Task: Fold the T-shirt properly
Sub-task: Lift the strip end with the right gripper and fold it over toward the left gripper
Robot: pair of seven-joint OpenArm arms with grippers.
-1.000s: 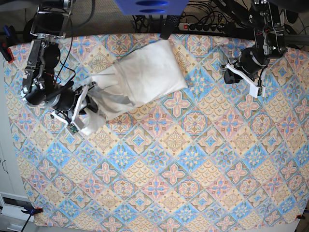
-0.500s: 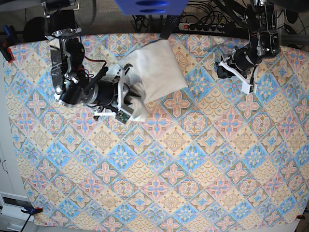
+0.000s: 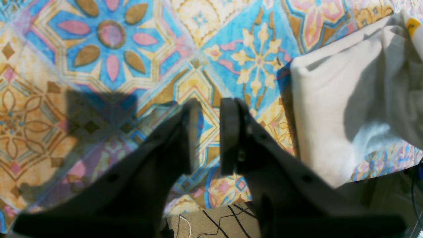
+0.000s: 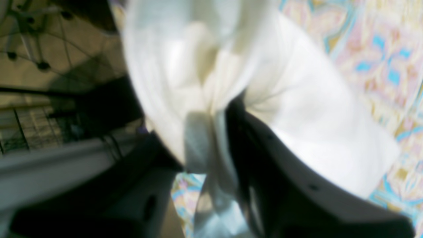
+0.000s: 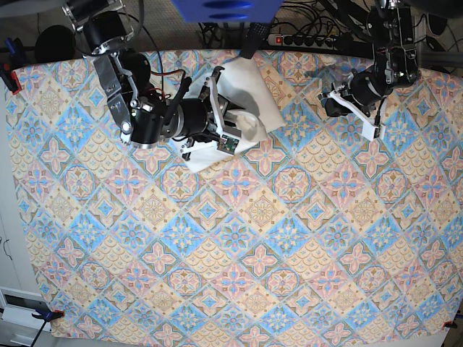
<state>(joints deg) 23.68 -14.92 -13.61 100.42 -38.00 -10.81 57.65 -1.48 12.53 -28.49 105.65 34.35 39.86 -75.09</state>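
T-shirt [image 5: 242, 101] lies as a compact white bundle near the far edge of the bench [image 5: 239, 238], on the patterned cloth, its long axis running diagonally from the far edge toward the near-left in the base view.

Right pincer [image 4: 214, 138] sits right at the bundle's near-left end, arm lying alongside it. Wrist view, blurred: a pinch of white fabric passes between the two fingers, jaws only a little apart. Judged holding a fold of the T-shirt, though the grip looks loose and could be letting go; cannot tell for certain.

Left pincer [image 3: 210, 132] hangs over bare patterned cloth, well apart from the bundle, which lies off to one side of it and beyond. Jaws narrowly parted, nothing between them.

Key relation: the right arm is much the nearer, in contact with the shirt. Next move likely turns on laying that pinched end over the bundle's long axis.
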